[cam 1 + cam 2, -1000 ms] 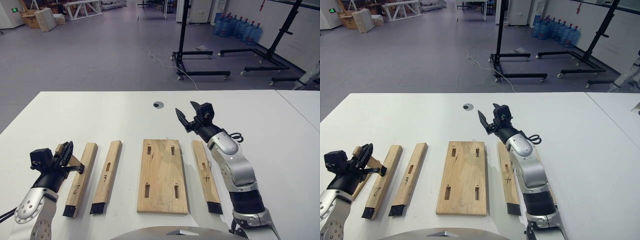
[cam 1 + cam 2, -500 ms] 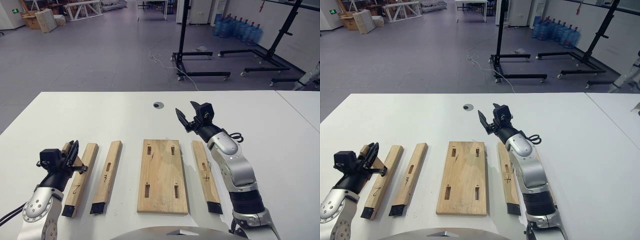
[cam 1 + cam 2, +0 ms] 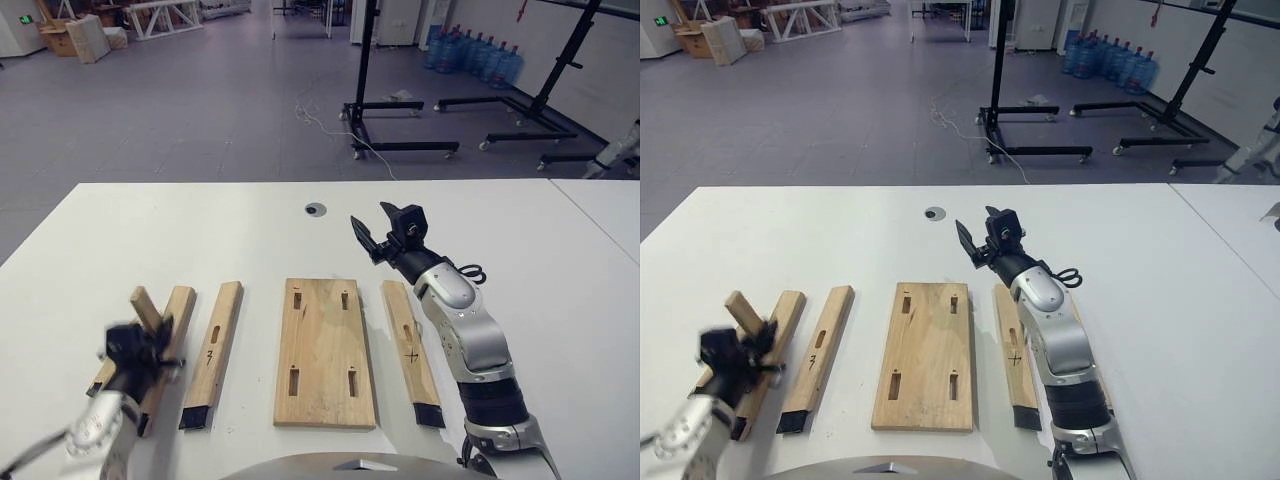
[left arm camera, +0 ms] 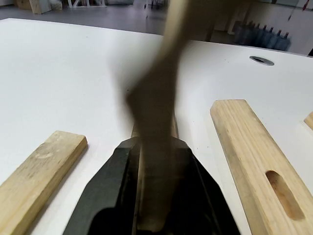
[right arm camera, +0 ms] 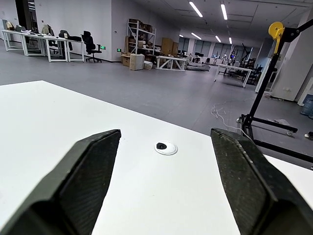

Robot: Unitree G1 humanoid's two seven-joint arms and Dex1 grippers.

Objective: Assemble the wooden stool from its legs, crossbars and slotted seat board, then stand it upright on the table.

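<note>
Assembly is barely begun: the left claw (image 3: 135, 350) clamps a crossbar (image 3: 148, 308) above the worktop's (image 3: 520, 240) left side, the right claw (image 3: 375, 225) hangs wide open beyond the seat board (image 3: 325, 350), and next the crossbar probably needs aligning with a leg (image 3: 212, 340) slot.

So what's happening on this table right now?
The left gripper is shut on a thin wooden crossbar, holding it tilted up by the wooden legs on the left. The right gripper hovers open over the white table past the right-hand leg. The slotted seat board and the legs lie flat, nothing joined yet.
</note>
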